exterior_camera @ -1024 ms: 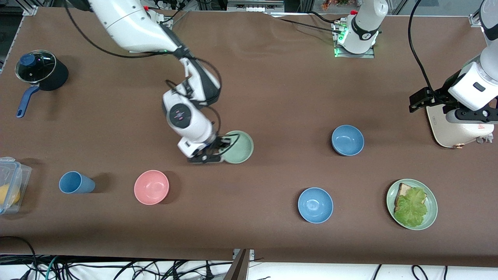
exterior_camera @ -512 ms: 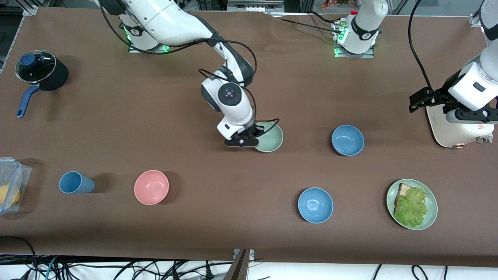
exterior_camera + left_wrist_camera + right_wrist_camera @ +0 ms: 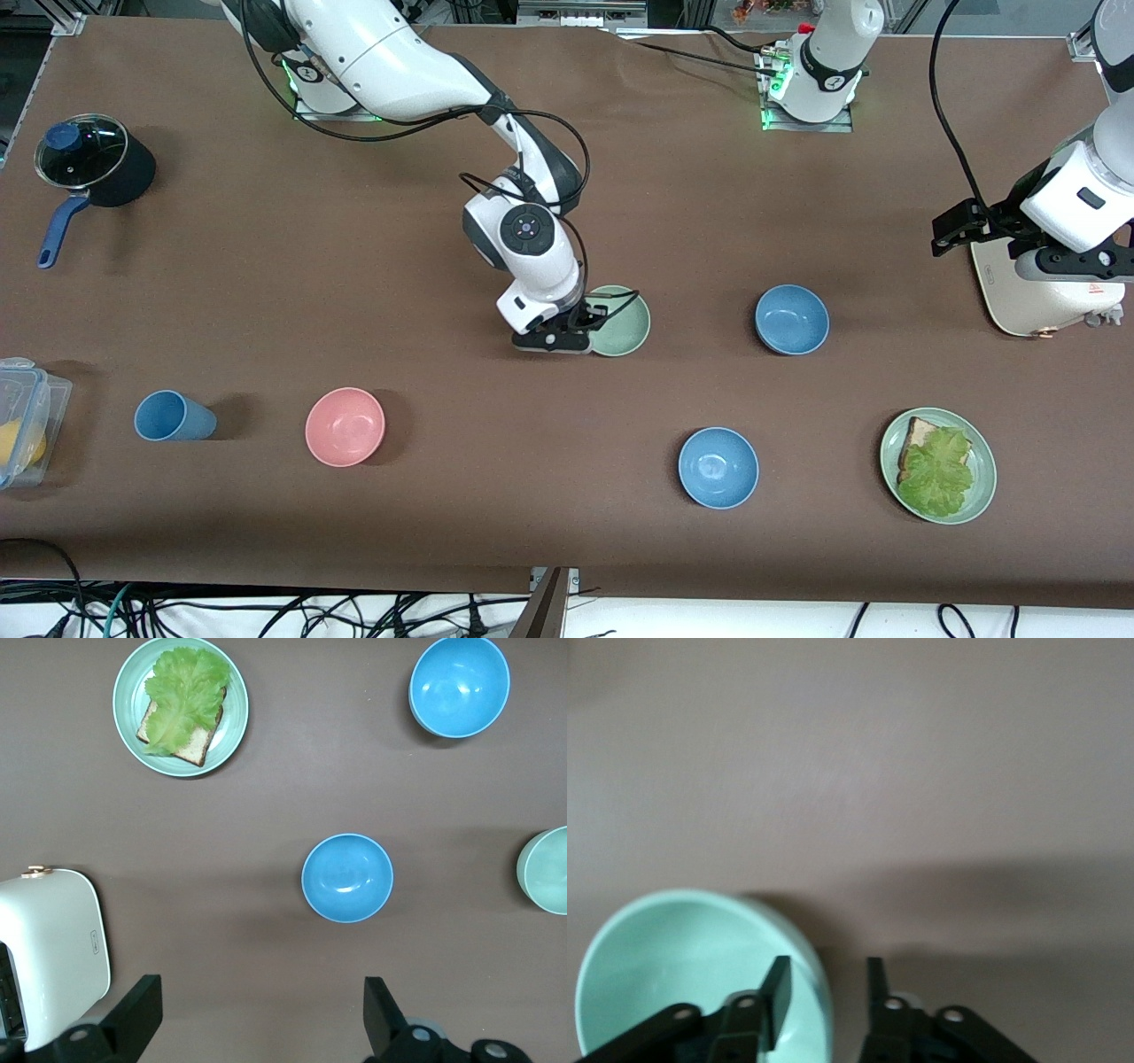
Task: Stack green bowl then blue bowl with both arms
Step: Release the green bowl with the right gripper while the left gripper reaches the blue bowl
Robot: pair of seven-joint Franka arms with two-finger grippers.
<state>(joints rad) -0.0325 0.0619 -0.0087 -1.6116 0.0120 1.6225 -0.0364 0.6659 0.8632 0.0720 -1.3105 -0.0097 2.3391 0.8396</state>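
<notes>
The right gripper [image 3: 580, 330] straddles the green bowl's [image 3: 622, 321] rim, fingers parted – the left gripper [image 3: 952, 232] waits spread above the toaster [image 3: 1028, 297]

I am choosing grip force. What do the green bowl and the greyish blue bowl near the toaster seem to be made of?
Green bowl: probably matte plastic or melamine, an even pale colour with no sharp glints. Greyish blue bowl: likely the same material with a slight sheen, soft highlights inside. Glazed ceramic cannot be ruled out.
</notes>
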